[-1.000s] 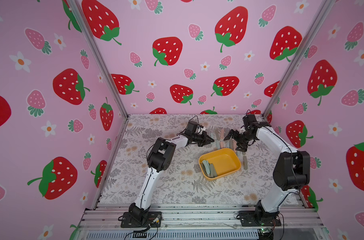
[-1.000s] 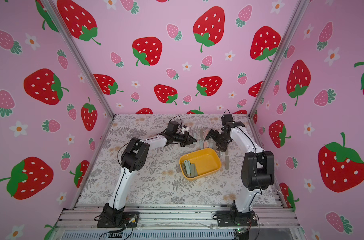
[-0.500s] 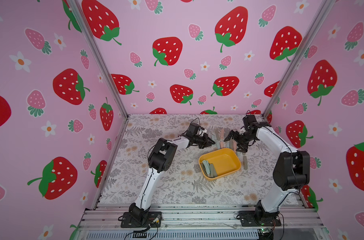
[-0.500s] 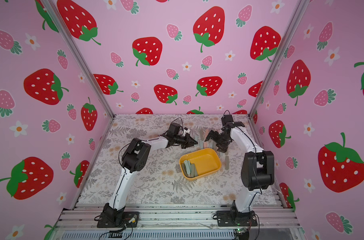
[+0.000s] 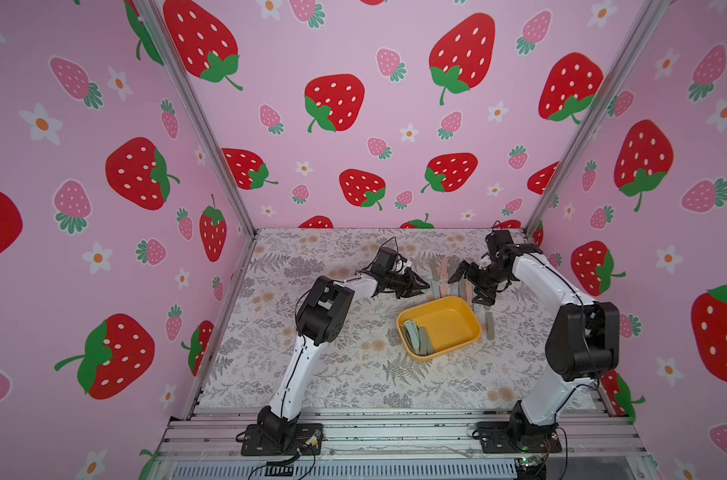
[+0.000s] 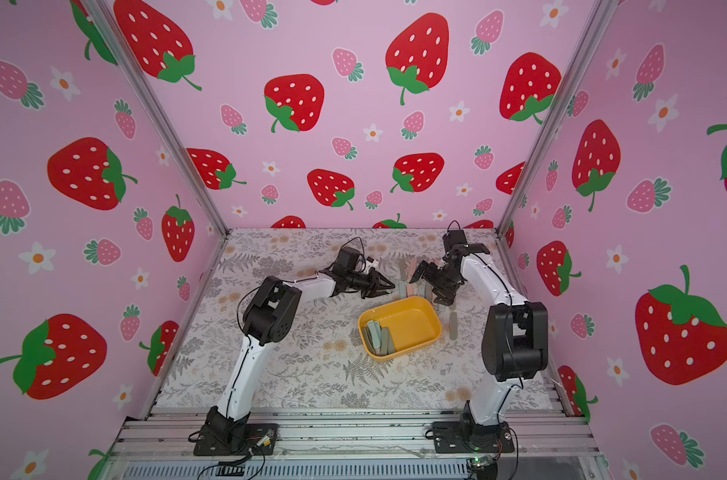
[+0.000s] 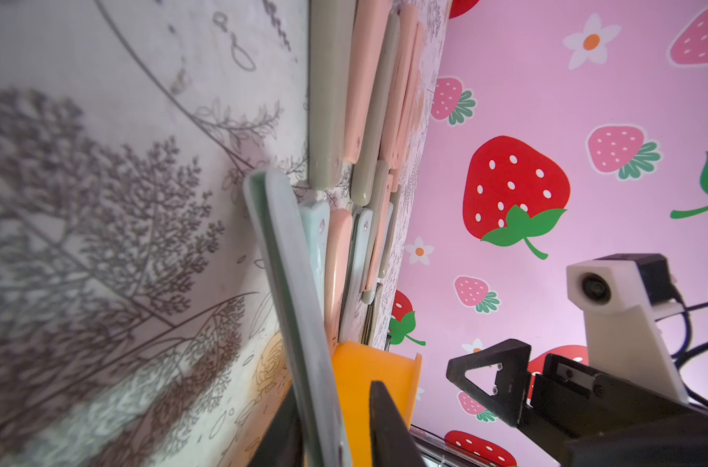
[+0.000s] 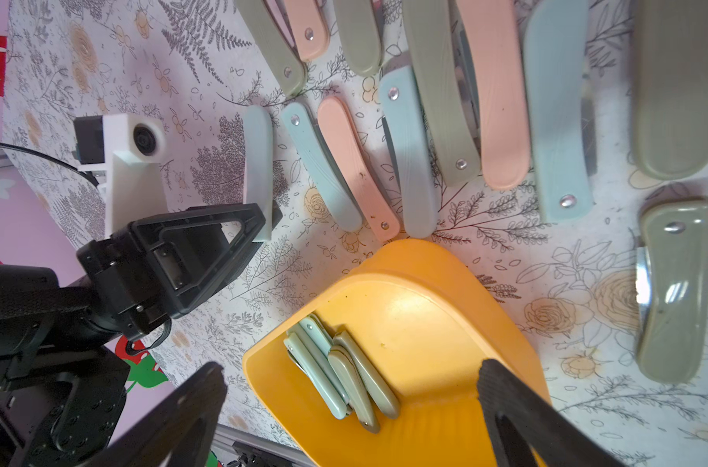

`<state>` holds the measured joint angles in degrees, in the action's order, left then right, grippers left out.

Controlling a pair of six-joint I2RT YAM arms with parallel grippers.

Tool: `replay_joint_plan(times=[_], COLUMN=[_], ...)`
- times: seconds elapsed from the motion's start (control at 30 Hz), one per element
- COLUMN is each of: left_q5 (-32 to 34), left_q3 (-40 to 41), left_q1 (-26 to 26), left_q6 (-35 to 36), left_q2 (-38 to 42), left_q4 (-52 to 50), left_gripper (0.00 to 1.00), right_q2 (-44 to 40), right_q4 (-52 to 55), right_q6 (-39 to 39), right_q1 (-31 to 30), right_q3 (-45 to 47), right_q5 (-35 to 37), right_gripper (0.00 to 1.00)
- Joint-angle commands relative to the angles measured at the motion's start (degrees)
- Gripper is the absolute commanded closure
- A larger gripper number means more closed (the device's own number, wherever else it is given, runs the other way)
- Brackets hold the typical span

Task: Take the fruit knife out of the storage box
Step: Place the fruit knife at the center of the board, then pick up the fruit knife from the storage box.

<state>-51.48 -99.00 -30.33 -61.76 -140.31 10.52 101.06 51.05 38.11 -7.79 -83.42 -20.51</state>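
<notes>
Left pincer (image 5: 424, 289) has loosened around the fruit knife (image 7: 289, 263).

A staged robot-lab booth: pink strawberry-print walls (image 5: 353, 41) on aluminium posts (image 5: 197, 116) fill the upper frame, a floral table (image 5: 353, 374) sits centre, left arm (image 5: 297, 374) and right arm (image 5: 549, 282) bolted to rails (image 5: 395, 428) along the bottom.

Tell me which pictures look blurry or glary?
Left wrist view: the pale mint folding knife up close is soft, as is the floral tablecloth nearby. Right wrist view: sharp, with a glare patch on the yellow-orange plastic tub. Both top views: evenly lit.
</notes>
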Motion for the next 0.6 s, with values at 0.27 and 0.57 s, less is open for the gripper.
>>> replay_joint_plan(times=[0.27,0.57], left_q5=[-1.2,1.9], left_q3=[3.4,11.0], left_q1=[0.1,2.0], left_q6=[3.4,14.2], left_q2=[2.5,15.4], left_q4=[-1.8,-11.2], left_gripper=[0.54,0.51], right_q2=[-2.4,-3.5], right_q4=[0.2,4.4], right_q6=[-0.2,-5.2], right_q1=[0.5,-6.2], right_q3=[-0.4,-4.1], right_q5=[0.2,9.1], right_gripper=[0.0,0.03])
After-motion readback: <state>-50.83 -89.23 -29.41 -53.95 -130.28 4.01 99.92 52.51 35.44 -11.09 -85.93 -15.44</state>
